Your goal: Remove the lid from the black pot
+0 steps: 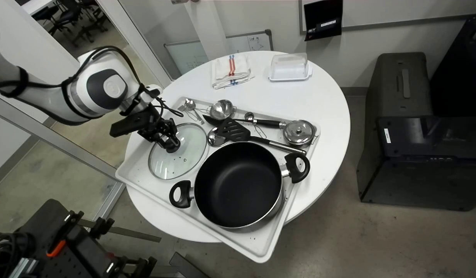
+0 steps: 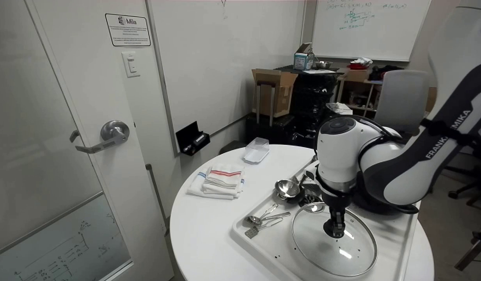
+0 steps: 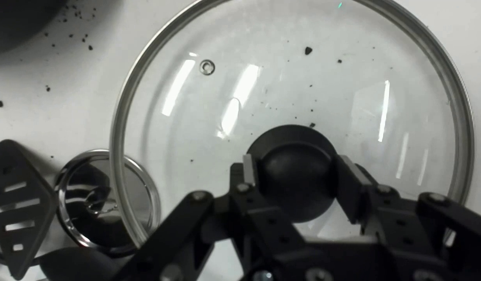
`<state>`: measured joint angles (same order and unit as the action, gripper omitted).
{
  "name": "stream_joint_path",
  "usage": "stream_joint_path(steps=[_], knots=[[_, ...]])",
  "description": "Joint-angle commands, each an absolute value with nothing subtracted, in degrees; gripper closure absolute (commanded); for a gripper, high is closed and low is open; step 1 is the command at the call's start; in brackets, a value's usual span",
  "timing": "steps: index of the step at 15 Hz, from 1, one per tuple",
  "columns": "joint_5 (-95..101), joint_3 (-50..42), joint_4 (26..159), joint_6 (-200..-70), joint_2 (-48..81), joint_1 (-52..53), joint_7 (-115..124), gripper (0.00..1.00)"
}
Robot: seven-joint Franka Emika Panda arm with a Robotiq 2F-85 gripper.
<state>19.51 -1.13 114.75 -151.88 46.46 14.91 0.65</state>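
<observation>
**Grasping the glass lid (image 3: pixel 291 99) by its knob (image 3: pixel 297 183)**

Clenched in the gripper (image 3: pixel 299 177) between 2 fingers (image 3: pixel 351 191); spread below their tips over the white tray (image 1: pixel 256 246), toward the left edge of the round worktop (image 1: pixel 330 108) in an exterior view, beside the black pot (image 1: pixel 239 185).

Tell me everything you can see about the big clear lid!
The lid is round, shiny and clear like glass, with a thin metal-looking rim, a tiny ringed hole and a round black knob in the middle, pointing up. The fingers hold the knob from both sides. The lid is off the black pot, beside it over the white tray; I can't tell whether it touches the tray. Dark specks show on or under it.
</observation>
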Motion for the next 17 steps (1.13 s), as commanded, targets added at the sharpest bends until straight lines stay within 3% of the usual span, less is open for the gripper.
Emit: stream_joint_path(steps=[1,6,7,11,17], knots=[[20.01,-1.59,111.51,-152.48,49.38,14.67,-1.30,0.75],[19.81,-1.41,110.70,-152.25,50.51,14.31,-2.72,0.75],[19.77,-1.35,110.87,-152.21,50.37,14.25,-2.95,0.31],[19.73,-1.23,112.16,-152.41,49.41,13.97,-3.22,0.03],[19.85,-1.31,115.21,-152.03,46.39,14.05,-2.99,0.00]])
